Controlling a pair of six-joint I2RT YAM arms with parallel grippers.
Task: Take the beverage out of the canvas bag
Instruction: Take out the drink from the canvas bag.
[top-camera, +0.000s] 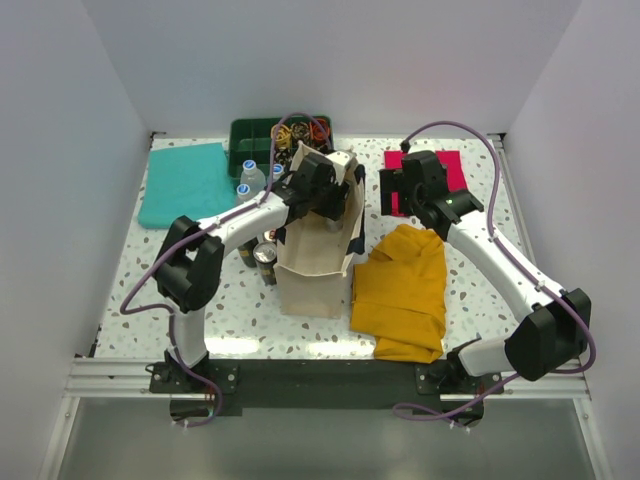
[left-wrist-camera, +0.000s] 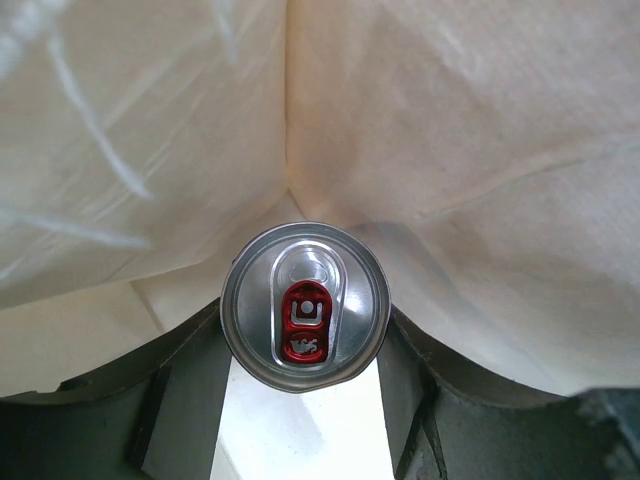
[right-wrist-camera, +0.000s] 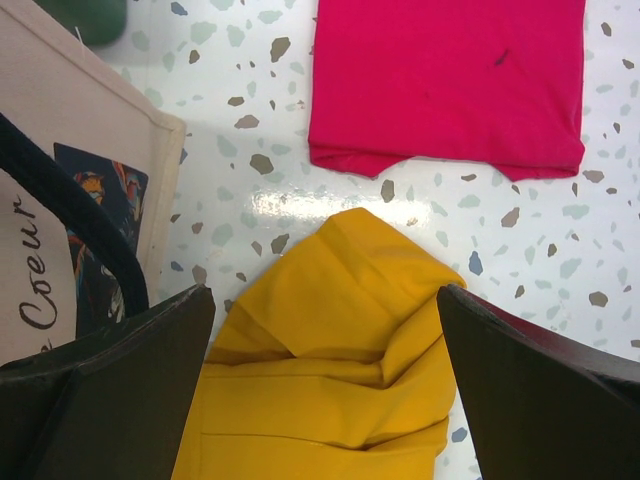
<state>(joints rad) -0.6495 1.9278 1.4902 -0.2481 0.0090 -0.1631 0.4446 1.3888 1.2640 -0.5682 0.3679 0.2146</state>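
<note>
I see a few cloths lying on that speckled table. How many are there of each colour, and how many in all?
Teal cloth: 1
Pink cloth: 1
Mustard-yellow cloth: 1
Total: 3

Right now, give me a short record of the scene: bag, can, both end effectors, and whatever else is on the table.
bag: upright, top open
can: inside bag, upright, red tab on top
left end effector: down in bag, closed on can
right end effector: open, empty, over yellow cloth
other: red cloth, teal cloth, green bin, bottles
</note>
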